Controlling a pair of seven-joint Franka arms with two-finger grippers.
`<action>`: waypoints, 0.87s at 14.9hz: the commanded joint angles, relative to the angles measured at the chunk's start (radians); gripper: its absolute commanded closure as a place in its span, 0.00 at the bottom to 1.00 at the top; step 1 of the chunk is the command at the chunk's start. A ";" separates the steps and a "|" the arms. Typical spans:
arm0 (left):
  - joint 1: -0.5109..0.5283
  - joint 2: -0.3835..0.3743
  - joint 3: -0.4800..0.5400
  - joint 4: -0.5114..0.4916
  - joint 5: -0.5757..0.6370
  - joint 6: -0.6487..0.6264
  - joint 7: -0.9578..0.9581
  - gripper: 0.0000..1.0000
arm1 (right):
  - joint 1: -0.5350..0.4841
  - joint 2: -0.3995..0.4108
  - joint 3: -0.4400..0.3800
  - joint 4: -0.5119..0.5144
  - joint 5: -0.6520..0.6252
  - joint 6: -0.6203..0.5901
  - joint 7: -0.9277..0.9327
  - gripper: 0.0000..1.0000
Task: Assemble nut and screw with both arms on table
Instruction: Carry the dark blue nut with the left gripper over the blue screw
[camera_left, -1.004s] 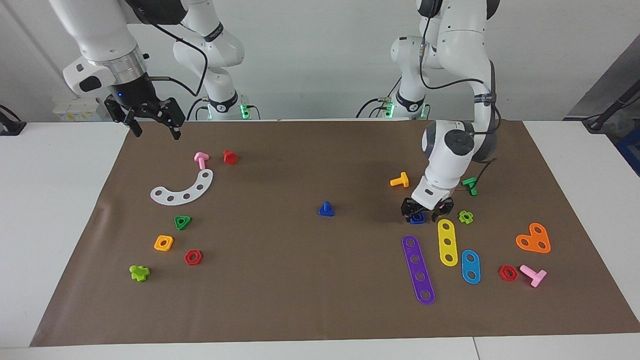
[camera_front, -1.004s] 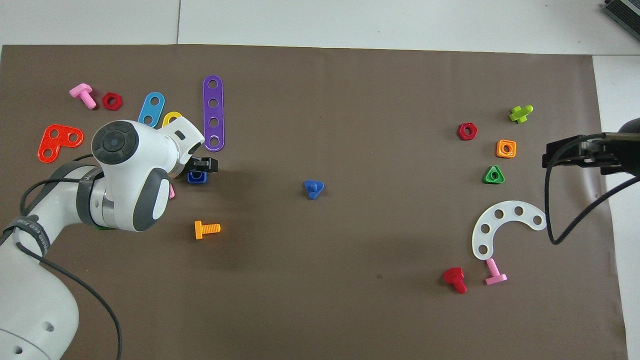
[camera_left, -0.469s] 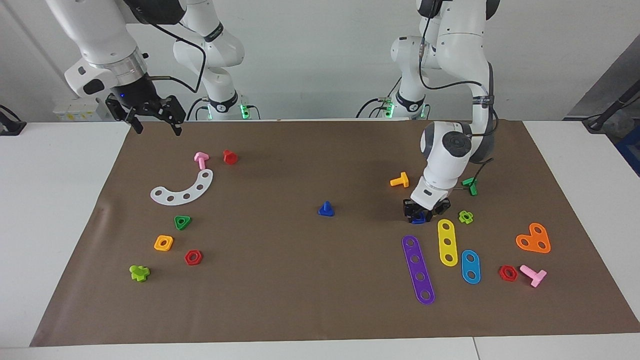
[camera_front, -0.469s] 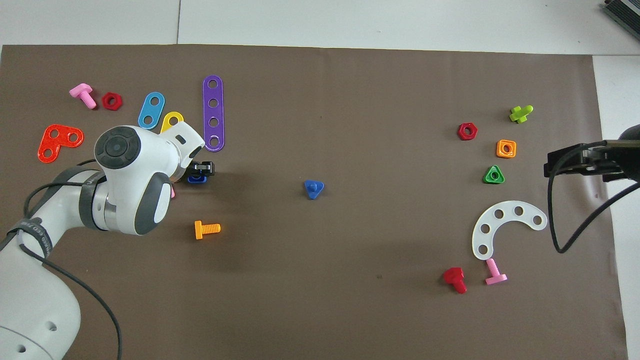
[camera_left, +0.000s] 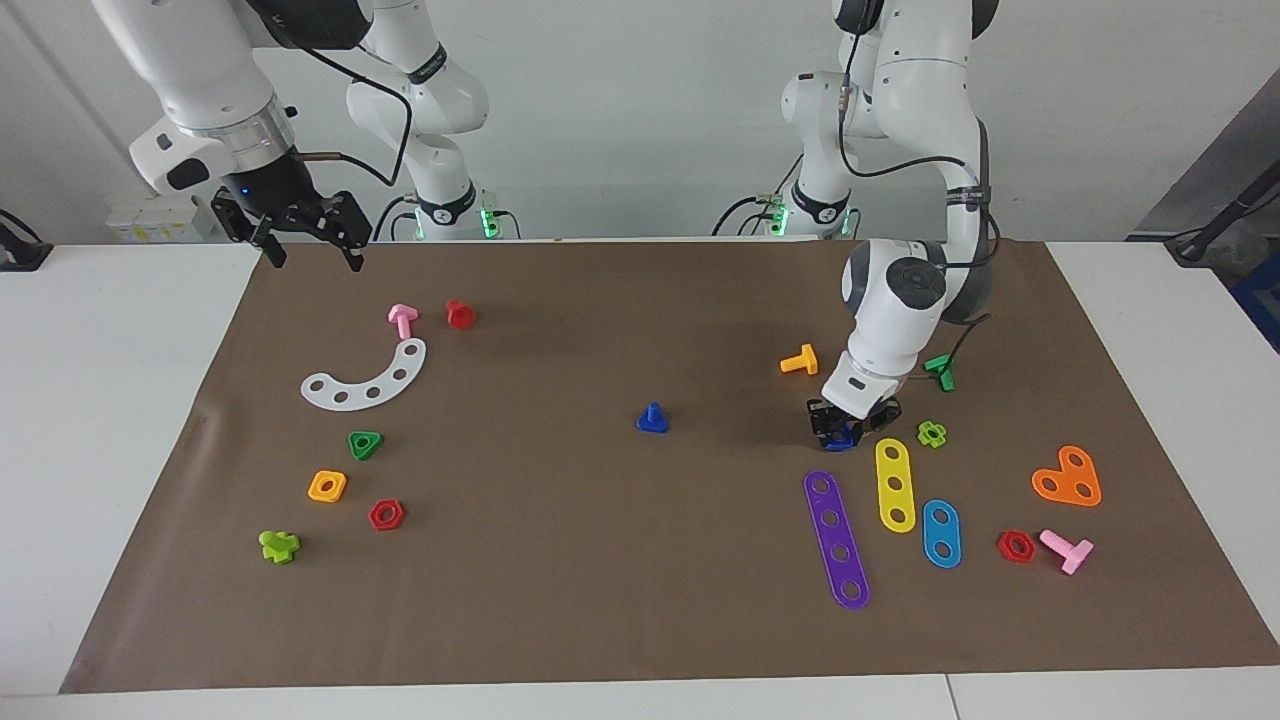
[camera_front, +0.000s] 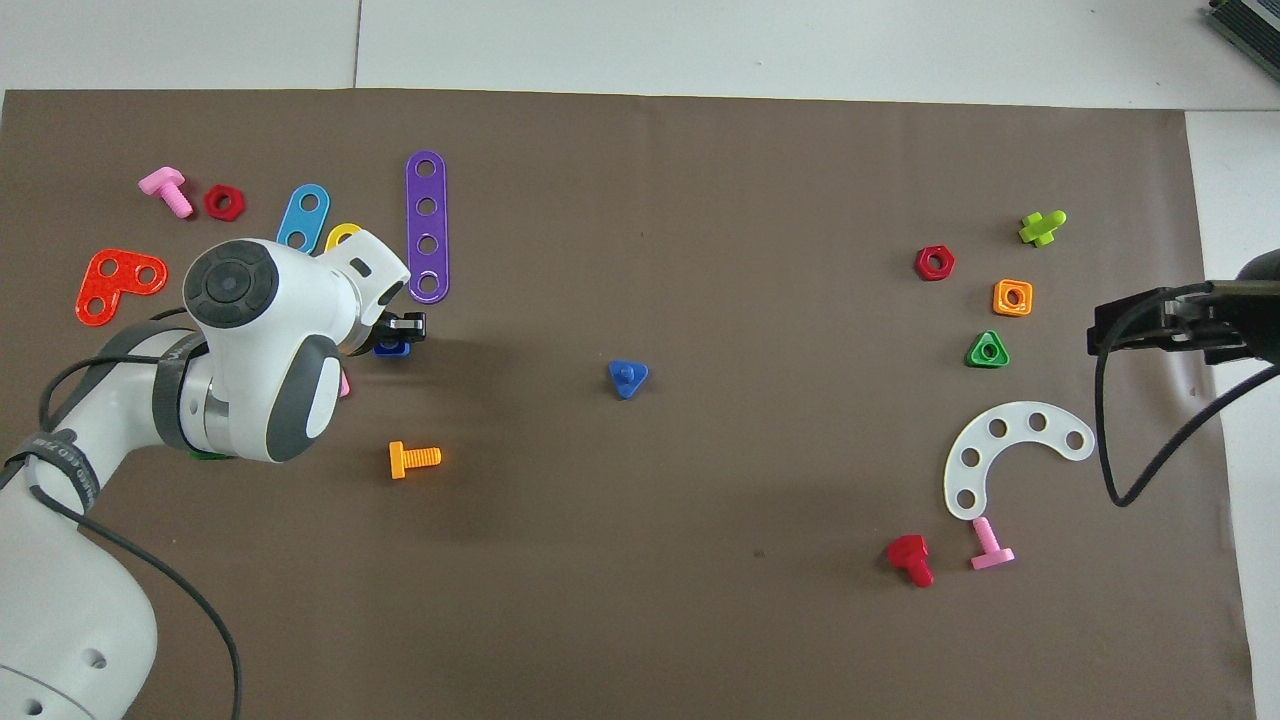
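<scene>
Progress check. The left gripper is down at the left arm's end of the tabletop, its fingers clamped on the blue nut, which sits at or just off the brown sheet beside the end of the purple strip. From above, only a corner of the nut shows under the fingertips.

The blue screw stands untouched on its triangular head near the middle of the sheet, shaft up, well apart from the nut.

The right gripper hangs with fingers wide and empty over the sheet's edge at the right arm's end; that arm waits.

Judgement: nut grasp made. Screw pickup, alignment and threading all left; early stage.
</scene>
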 joint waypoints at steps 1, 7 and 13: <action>-0.070 0.005 0.018 0.048 -0.002 -0.046 -0.067 1.00 | -0.015 -0.013 0.009 -0.018 0.008 -0.007 -0.022 0.00; -0.217 0.054 0.021 0.233 0.041 -0.193 -0.274 1.00 | -0.015 -0.017 0.009 -0.030 0.010 -0.004 -0.024 0.00; -0.346 0.105 0.016 0.315 0.031 -0.193 -0.372 1.00 | -0.015 -0.024 0.009 -0.047 0.010 0.001 -0.027 0.00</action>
